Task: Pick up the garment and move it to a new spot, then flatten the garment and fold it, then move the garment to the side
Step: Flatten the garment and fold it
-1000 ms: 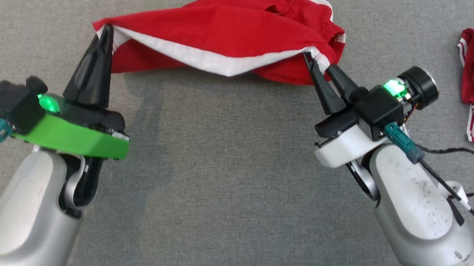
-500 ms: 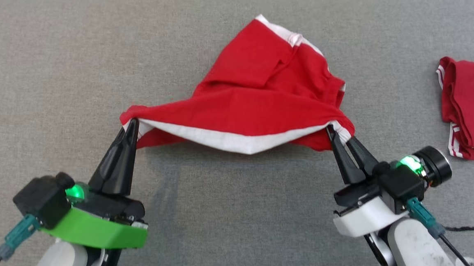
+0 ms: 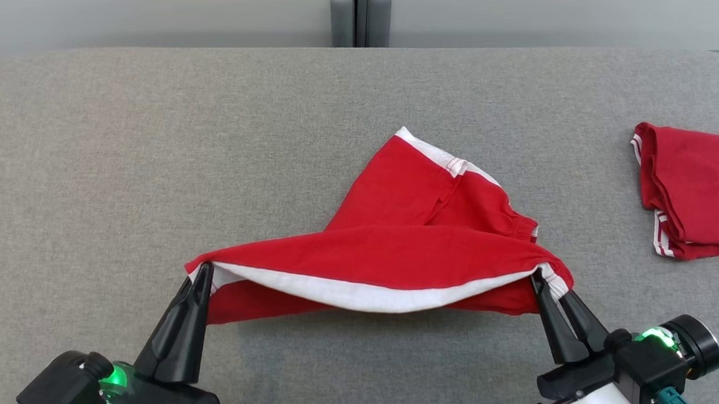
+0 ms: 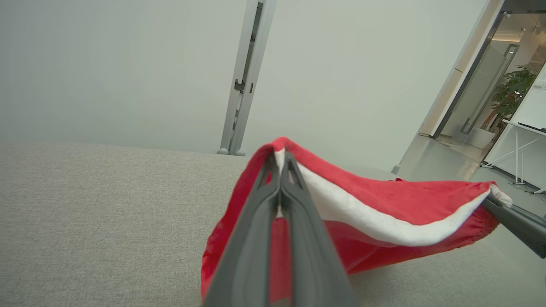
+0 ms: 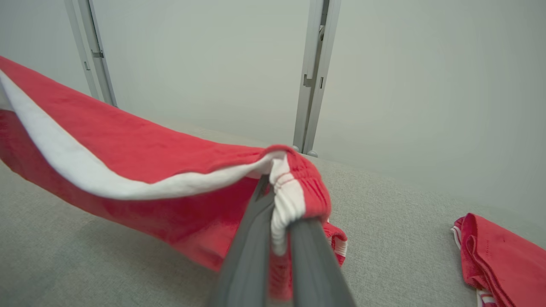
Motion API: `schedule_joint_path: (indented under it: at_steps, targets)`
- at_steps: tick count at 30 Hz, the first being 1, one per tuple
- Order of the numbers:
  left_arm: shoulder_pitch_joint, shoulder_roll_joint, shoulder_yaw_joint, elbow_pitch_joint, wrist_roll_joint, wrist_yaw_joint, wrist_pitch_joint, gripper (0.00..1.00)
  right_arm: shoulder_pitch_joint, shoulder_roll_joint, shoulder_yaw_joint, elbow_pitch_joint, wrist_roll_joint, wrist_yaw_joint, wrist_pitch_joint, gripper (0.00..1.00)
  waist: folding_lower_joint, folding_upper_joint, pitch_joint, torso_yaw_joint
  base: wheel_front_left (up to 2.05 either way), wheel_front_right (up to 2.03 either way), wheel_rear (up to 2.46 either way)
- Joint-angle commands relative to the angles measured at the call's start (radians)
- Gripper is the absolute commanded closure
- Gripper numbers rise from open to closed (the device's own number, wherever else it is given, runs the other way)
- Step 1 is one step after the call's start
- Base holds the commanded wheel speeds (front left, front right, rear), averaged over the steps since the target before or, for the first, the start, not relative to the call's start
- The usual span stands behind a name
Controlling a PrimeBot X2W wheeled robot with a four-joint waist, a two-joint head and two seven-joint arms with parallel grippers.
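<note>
Grey surface (image 3: 119,150) surrounds garment (image 3: 406,255) stretched between left fingers (image 3: 180,334) and right fingers (image 3: 553,329).

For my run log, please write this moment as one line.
left gripper: shut on garment | right gripper: shut on garment | garment: slung between them, far end on table

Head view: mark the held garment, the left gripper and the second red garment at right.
held garment (image 3: 394,254): head view, on its red upper layer, near the middle.
left gripper (image 3: 203,270): head view, at its closed fingertips on the garment's corner.
second red garment (image 3: 704,185): head view, on its top fold.
</note>
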Motion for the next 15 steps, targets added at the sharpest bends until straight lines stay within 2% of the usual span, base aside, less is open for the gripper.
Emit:
schedule_joint_path:
  at_steps: [1, 15]
  targets:
    - [0.002, 0.009, -0.003, 0.000, 0.007, 0.000, 0.006, 1.00, 0.008, 0.003, -0.004, -0.002, 0.006, -0.002, 0.002, 1.00, 0.0001, -0.0001, -0.004, -0.006, 0.00, 0.00, 0.00]
    - [-0.065, 0.009, -0.007, 0.032, 0.007, -0.005, 0.008, 1.00, -0.063, 0.000, -0.006, 0.049, 0.008, -0.002, -0.027, 1.00, 0.0001, -0.0001, 0.003, -0.026, 0.00, 0.00, 0.00]
